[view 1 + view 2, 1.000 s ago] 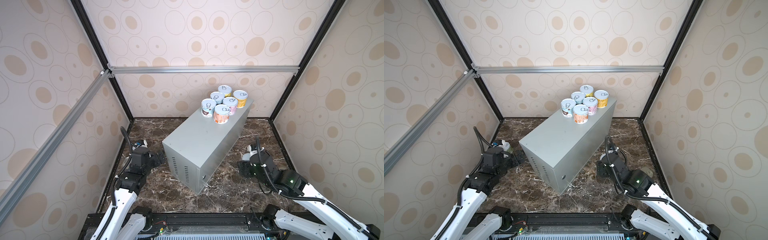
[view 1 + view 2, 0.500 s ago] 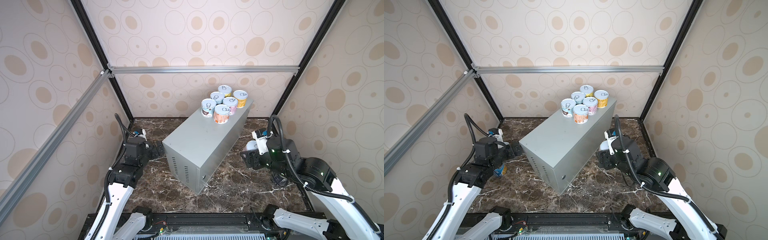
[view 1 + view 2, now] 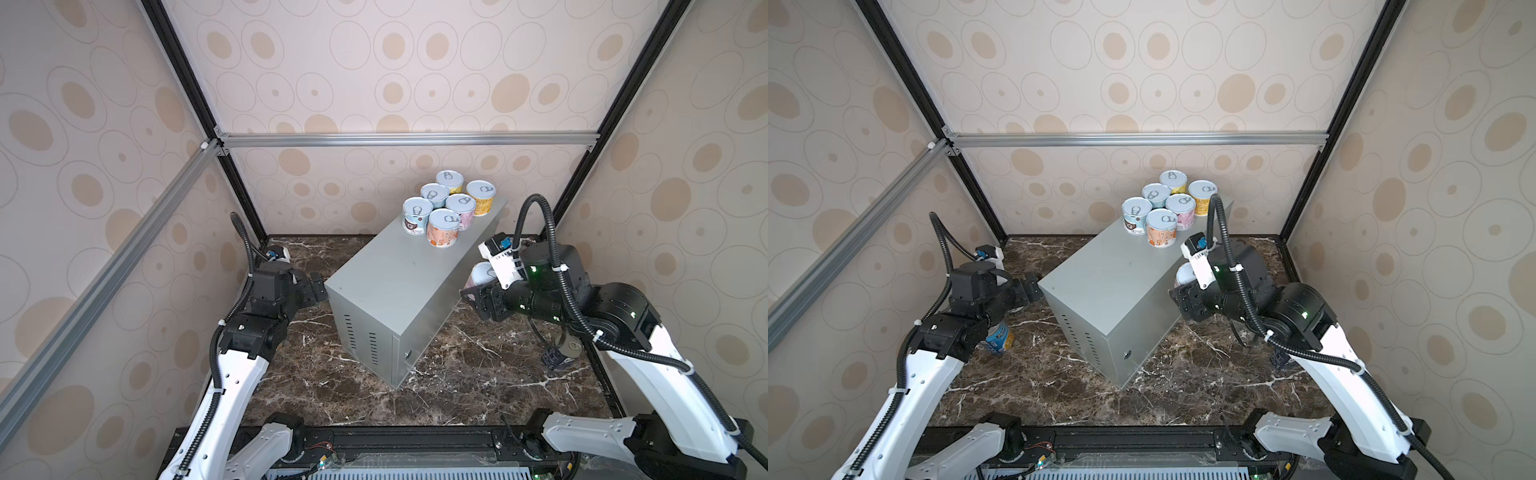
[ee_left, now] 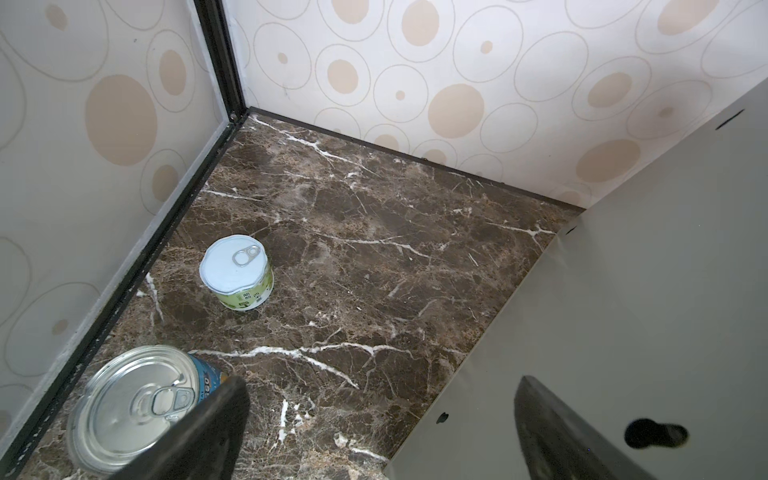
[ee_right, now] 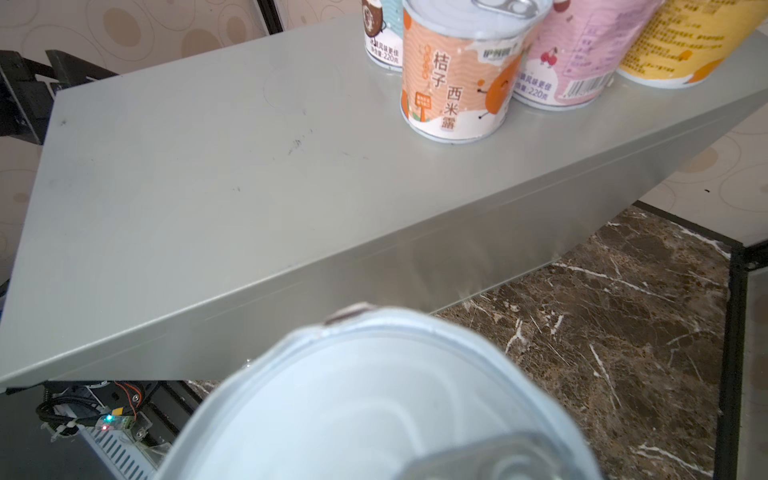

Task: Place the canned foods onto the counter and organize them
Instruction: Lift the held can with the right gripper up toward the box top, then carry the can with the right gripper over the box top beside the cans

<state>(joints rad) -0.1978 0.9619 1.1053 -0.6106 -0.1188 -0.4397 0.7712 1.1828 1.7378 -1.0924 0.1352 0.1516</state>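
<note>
- Our right hand [image 3: 478, 291] is clamped on a short can [image 3: 481, 275] with a pale lid. In the right wrist view that lid [image 5: 374, 399] fills the near foreground.
- We see the held can raised off the marble table [image 3: 457, 374]. It sits just beside the long side of the grey metal box [image 3: 395, 282], about level with the box's top edge and not over the top.
- Our left hand [image 3: 311, 287] stands wide apart and holds nothing. It sits close to the other long side of the box, near the vented end.
- In the left wrist view one of its fingers [image 4: 208, 432] overlaps a blue tall can [image 4: 137, 407] standing on the marble. We cannot tell whether they touch.
- Further off in the same view, a green-labelled short can [image 4: 237, 272] stands upright on the marble near the wall [image 4: 83, 187], well apart from the box.
- On top of the box, at its far end, we count six short cans [image 3: 444, 227] packed upright in a tight cluster. The orange [image 5: 457, 83], pink [image 5: 573, 54] and yellow [image 5: 681, 41] labels face the right wrist camera.
- The rest of the box top is bare grey metal.
- A dark can [image 3: 557, 357] lies on the marble under our right arm, partly hidden. We cannot tell whether it is upright.
</note>
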